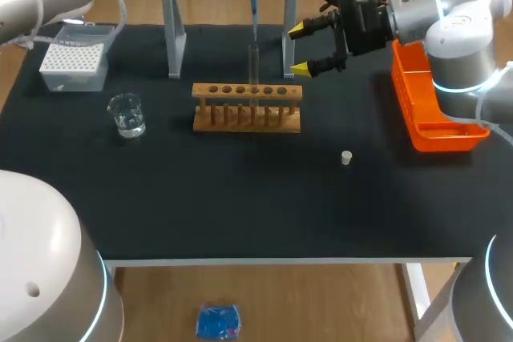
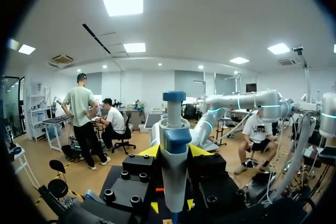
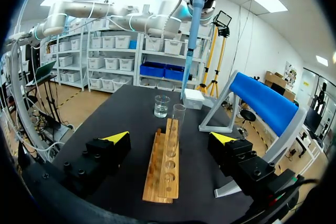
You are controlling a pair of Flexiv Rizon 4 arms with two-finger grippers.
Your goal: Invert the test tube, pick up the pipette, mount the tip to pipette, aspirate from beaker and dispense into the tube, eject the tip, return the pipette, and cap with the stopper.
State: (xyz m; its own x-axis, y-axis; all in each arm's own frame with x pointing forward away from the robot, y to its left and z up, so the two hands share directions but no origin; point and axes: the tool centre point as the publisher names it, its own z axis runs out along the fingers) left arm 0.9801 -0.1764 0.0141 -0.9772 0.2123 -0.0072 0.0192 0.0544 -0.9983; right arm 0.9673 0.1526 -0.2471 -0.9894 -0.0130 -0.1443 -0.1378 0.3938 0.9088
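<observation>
Pipette [image 2: 175,145]: upright, clamped between the yellow tips of the left gripper [image 2: 174,151]; its long blue tip [image 3: 189,51] points down and ends just over the tube's open mouth.
Tip box [image 1: 74,58]: at the table's [image 1: 240,198] far left.
Beaker [image 1: 127,114]: clear, upright, between the tip box and the rack, apart from both.
Rack [image 1: 247,107]: wooden, one row of holes, mid-table.
Test tube [image 1: 253,66]: upright in one of the rack's middle holes, mouth up.
Right gripper [image 1: 299,49]: fingers spread wide and holding nothing, just beyond the rack's right end.
Stopper [image 1: 346,158]: small and white, alone on the table, nearer than the rack and to its right.
Orange bin [image 1: 437,130]: at the table's right edge, under the right arm.
</observation>
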